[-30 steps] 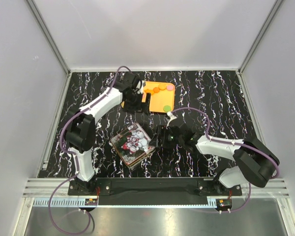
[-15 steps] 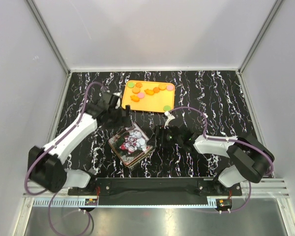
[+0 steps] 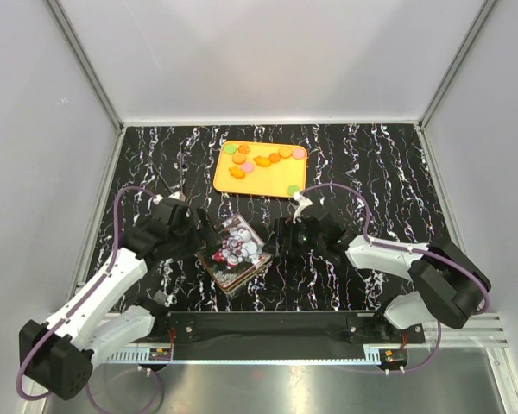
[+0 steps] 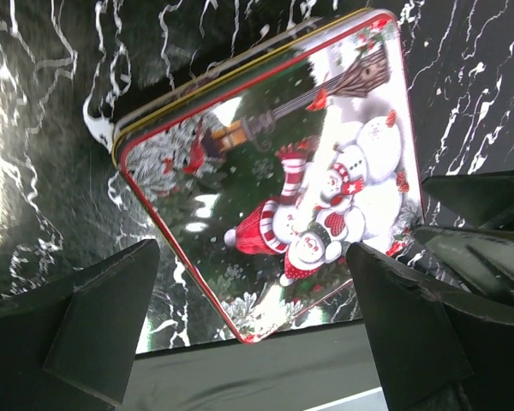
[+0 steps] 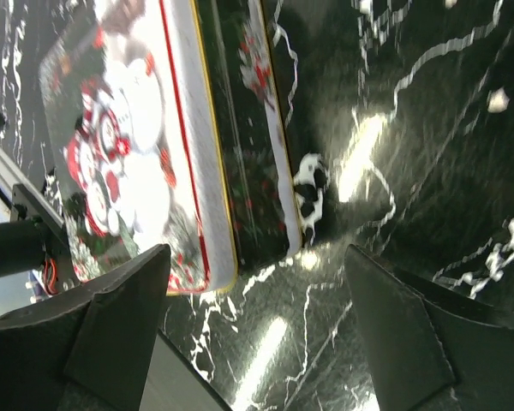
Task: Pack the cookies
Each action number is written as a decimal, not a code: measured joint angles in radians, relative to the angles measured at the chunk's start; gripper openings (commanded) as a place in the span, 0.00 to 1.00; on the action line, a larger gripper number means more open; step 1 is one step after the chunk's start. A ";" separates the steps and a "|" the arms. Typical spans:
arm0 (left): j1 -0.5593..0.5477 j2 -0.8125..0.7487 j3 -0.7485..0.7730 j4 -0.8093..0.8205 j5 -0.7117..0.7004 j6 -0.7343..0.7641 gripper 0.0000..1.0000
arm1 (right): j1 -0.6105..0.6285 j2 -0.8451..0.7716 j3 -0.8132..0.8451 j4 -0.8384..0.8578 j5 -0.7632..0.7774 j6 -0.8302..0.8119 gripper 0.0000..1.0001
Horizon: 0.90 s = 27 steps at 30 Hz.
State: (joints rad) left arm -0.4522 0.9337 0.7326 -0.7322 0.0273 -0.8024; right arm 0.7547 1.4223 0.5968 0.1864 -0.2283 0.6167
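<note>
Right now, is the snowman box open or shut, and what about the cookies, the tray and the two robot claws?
Square snowman-printed tin: lid on, shut.
Small flat orange, pink and green cookies: loose on tray, unpacked.
Flat orange tray: lying flat, holding cookies.
Left gripper: open, empty, beside tin.
Right gripper: open, empty, beside tin.

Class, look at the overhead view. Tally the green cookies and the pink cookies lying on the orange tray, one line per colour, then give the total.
green cookies: 2
pink cookies: 2
Total: 4
</note>
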 measured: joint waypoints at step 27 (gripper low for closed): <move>-0.055 0.213 -0.064 0.171 0.006 -0.079 0.99 | -0.026 0.178 0.053 0.227 -0.100 0.037 0.49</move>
State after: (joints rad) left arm -0.5076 1.1469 0.6689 -0.5613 0.0330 -0.8810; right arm 0.7284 1.6001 0.6502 0.4129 -0.3286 0.6533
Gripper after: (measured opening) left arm 0.990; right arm 0.496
